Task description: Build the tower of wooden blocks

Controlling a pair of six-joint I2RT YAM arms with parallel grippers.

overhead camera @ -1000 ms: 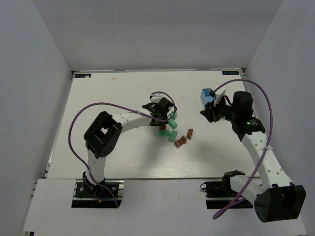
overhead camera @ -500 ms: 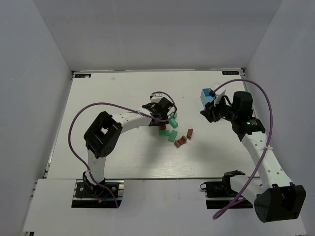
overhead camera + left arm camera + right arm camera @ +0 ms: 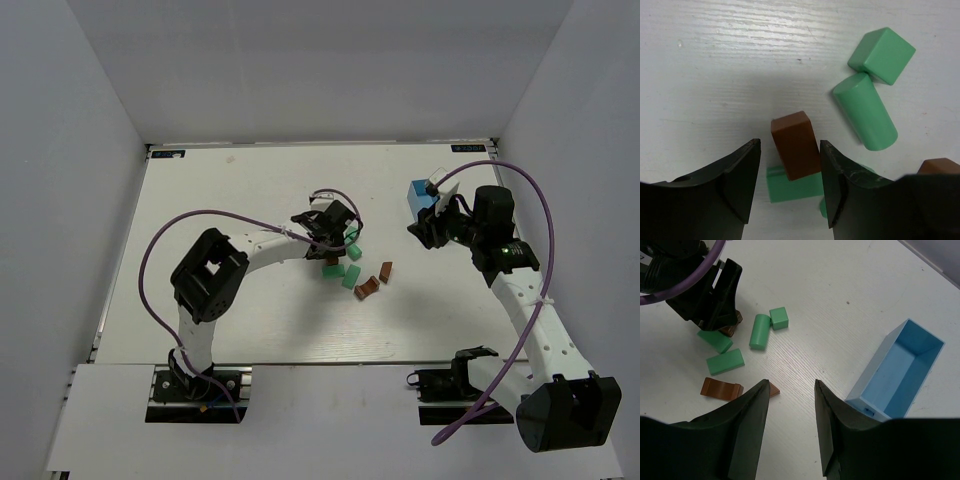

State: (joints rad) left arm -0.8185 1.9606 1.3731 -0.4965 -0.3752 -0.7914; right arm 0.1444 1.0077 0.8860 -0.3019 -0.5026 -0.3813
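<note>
The left gripper (image 3: 790,160) has its jaws open on both sides of a brown block (image 3: 794,145), which lies tilted over a green block (image 3: 790,186), low in the wrist frame. The blocks (image 3: 352,268) sit just right of centre in the top view. They look light, stiff and smooth (so probably slippery). I would pinch the brown block on its long flat sides. The right gripper (image 3: 790,390) hangs open beside the box (image 3: 900,370).
</note>
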